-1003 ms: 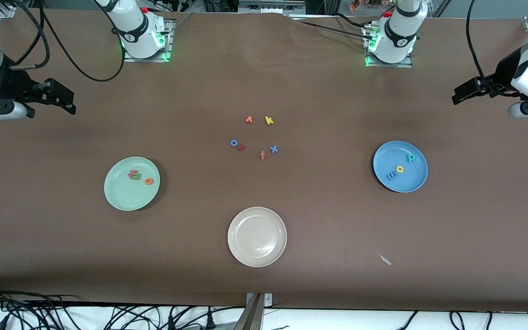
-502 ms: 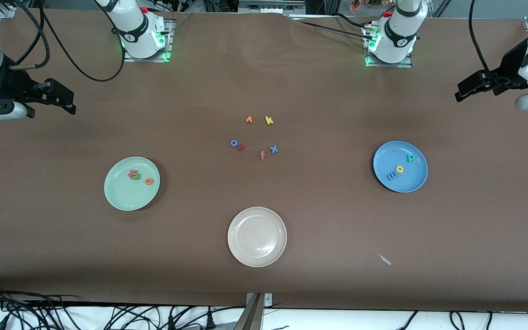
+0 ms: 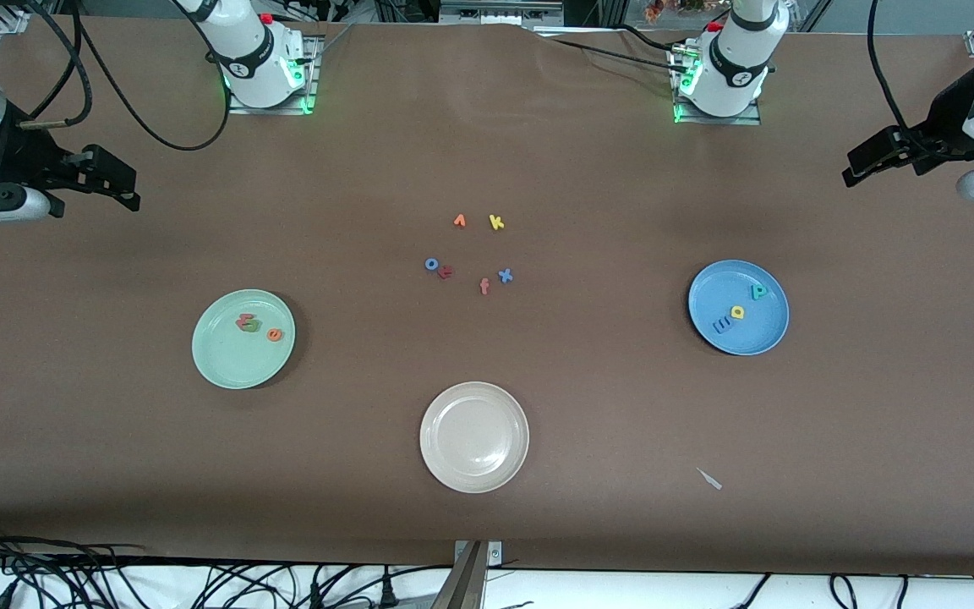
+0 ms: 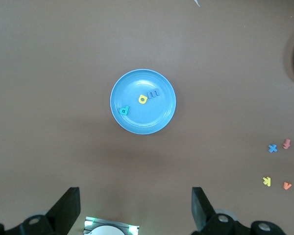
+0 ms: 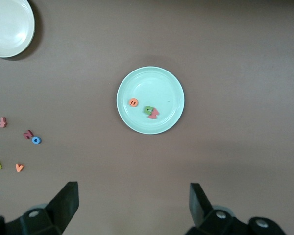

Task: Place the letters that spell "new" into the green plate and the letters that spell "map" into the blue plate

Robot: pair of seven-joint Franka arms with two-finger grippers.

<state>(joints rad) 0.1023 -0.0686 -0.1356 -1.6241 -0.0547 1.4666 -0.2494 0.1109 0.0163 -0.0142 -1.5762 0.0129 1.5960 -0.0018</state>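
The pale green plate (image 3: 229,359) holds the salmon-red "w" (image 3: 243,320), the green "n" (image 3: 251,326) touching it, and the orange "e" (image 3: 274,335). On the blue plate (image 3: 753,334) lie the blue "m" (image 3: 721,325), yellow "a" (image 3: 737,312) and teal "p" (image 3: 758,292). My right gripper (image 3: 128,188) hangs open and empty high over the right arm's end of the table, with the green plate (image 5: 157,83) in its wrist view. My left gripper (image 3: 849,169) is open and empty high over the left arm's end, looking down on the blue plate (image 4: 152,122).
An empty beige plate (image 3: 474,436) sits nearest the front camera. Mid-table lie loose letters: an orange one (image 3: 459,221), yellow "k" (image 3: 496,222), blue "o" (image 3: 431,264), a red one (image 3: 445,271), salmon "f" (image 3: 484,286) and blue "x" (image 3: 505,275). A small white scrap (image 3: 709,479) lies near the front edge.
My left gripper has drawn back a little toward the table's edge at the left arm's end. The right arm, plates and letters have not moved.
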